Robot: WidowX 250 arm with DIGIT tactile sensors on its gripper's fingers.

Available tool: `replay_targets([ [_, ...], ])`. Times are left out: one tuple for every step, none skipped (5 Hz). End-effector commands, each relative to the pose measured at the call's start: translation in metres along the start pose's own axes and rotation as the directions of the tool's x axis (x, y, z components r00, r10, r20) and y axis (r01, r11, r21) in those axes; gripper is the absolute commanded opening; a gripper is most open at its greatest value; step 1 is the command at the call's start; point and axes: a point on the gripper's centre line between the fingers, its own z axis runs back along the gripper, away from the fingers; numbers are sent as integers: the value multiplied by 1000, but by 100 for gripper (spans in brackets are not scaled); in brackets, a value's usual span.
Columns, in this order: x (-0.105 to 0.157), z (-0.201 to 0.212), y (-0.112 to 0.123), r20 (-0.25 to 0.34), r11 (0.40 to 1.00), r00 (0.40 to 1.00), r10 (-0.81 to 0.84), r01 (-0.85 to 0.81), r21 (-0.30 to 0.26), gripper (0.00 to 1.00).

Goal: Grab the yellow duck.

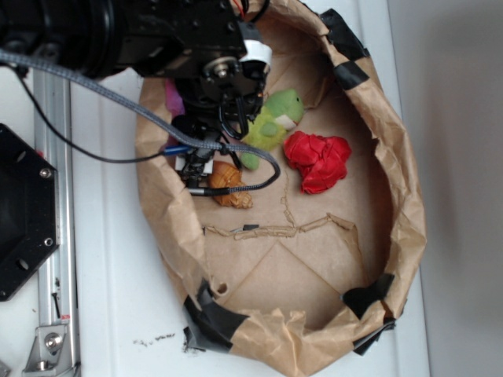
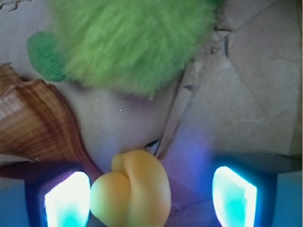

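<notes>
Clutter surrounds the yellow duck point(image 2: 132, 189) inside a brown paper basin point(image 1: 409, 212) patched with black tape: a fuzzy green plush toy point(image 2: 132, 42) lies just ahead of it, a ridged brown seashell point(image 2: 33, 127) close on one side, and a crumpled red lump point(image 1: 318, 161) farther off. Bare paper floor spreads on the duck's other side, before the basin's crinkled walls. The gripper point(image 2: 151, 194) is spread wide, the duck between its glowing pads point(image 2: 66, 198), nearer one pad, with a gap to the other.

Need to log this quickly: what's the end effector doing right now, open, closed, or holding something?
End effector: open, fingers straddling the yellow duck, not yet clamped on it.
</notes>
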Motion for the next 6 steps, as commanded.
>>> replay_targets([
  [-1,-3,-8,-25,997,999,-40,38,-72,100],
  [1,-3,-9,-19,996,1000,-24,23,-89,25],
  [1,0,-7,-7,996,1000,-8,8,-87,0],
  [0,2,-6,4,997,1000,3,-3,-76,0],
  [0,2,-6,4,998,1000,8,-8,-65,0],
  [-1,3,-5,9,998,1000,14,-14,-61,0],
])
